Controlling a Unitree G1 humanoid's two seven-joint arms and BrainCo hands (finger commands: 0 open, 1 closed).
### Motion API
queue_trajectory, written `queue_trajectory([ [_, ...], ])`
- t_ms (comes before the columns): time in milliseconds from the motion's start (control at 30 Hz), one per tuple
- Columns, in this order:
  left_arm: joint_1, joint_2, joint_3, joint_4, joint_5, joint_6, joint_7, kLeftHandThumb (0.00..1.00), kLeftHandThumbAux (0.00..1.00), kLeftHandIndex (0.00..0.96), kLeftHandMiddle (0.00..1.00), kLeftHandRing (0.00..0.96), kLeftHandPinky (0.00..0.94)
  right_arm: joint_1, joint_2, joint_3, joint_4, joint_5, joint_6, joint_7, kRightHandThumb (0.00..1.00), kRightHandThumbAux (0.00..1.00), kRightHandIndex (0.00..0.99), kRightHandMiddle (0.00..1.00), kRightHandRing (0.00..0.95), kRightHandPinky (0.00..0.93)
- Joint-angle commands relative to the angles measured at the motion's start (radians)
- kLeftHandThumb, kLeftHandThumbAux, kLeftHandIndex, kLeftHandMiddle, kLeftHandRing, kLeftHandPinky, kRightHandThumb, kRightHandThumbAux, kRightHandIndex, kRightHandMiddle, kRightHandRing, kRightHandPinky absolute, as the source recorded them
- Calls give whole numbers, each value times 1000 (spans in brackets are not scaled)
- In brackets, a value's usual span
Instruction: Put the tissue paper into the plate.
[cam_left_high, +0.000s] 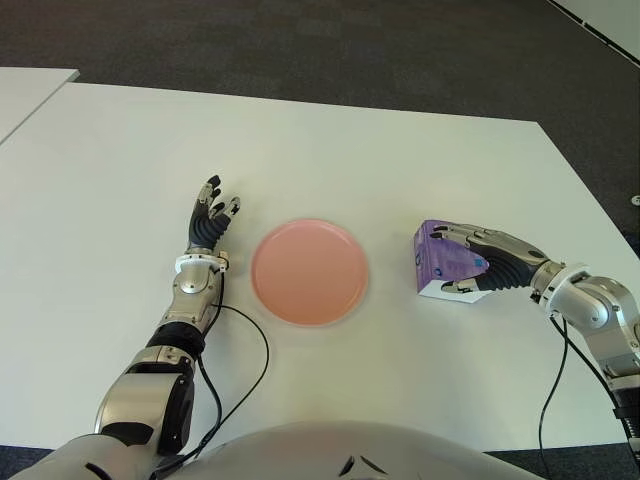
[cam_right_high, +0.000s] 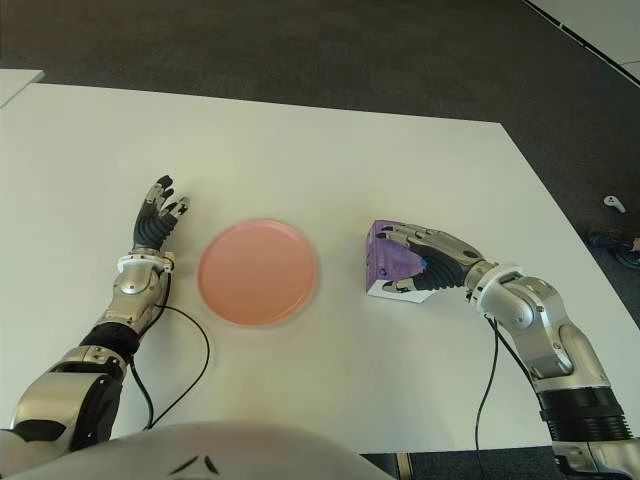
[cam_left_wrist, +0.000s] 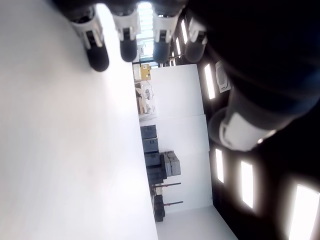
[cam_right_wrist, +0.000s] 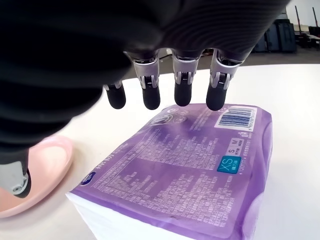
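- tissue pack (cam_left_high: 440, 262) sits on the table (cam_left_high: 330, 150), well to my right of the plate (cam_left_high: 309, 271) and not touching it; so the main job is not done
- plate holds nothing as far as i can see; its pink surface shows bare in both eye views
- right hand (cam_left_high: 478, 264) is around the pack: fingers (cam_right_wrist: 182, 90) reach over its top and the thumb shows at the near side; in the wrist view the fingertips hover above the purple wrapper with a gap under them, so i judge the hand spread and not yet clamped
- pack lies flat, printed purple face up, white tissue edge toward me
- left hand (cam_left_high: 208, 228) shows just left of the plate, fingers stretched out and holding nothing; idle
- done so far, by my reading: the reach to the pack
- left to do: close on it, lift, carry it left across the bare stretch of table, set it in the plate, let go
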Motion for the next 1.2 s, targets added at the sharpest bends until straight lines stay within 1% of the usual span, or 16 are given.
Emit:
queue_trajectory([
  [33, 36, 2, -3, 26, 8, 31, 1, 163, 602, 24, 33, 31, 63, -34, 21, 38, 57, -32, -22, -29, 85, 464, 18, 0, 0, 0],
  [167, 36, 2, -2, 27, 8, 33, 3, 170, 604, 29, 37, 34, 68, -57, 22, 59, 96, -59, -40, -59, 94, 478, 24, 0, 0, 0],
  [333, 37, 0, 0, 25, 5, 32, 4, 180, 607, 33, 37, 35, 69, -65, 21, 67, 112, -71, -50, -76, 100, 488, 27, 0, 0, 0],
  [700, 56, -1, 3, -5, 2, 39, 5, 182, 606, 32, 34, 32, 68, -53, 15, 67, 100, -68, -50, -84, 102, 491, 28, 0, 0, 0],
  [1067, 79, -1, 5, -52, 0, 72, 6, 184, 595, 31, 29, 24, 60, -29, 14, 57, 67, -64, -40, -82, 102, 491, 28, 0, 0, 0],
  [1167, 84, -2, 8, -63, -6, 84, 0, 188, 593, 31, 26, 20, 57, -39, 15, 60, 83, -79, -37, -94, 111, 494, 27, 0, 0, 0],
  [1200, 86, -2, 8, -66, -7, 85, -1, 189, 593, 31, 26, 19, 57, -75, 17, 74, 138, -114, -34, -126, 114, 495, 27, 0, 0, 0],
])
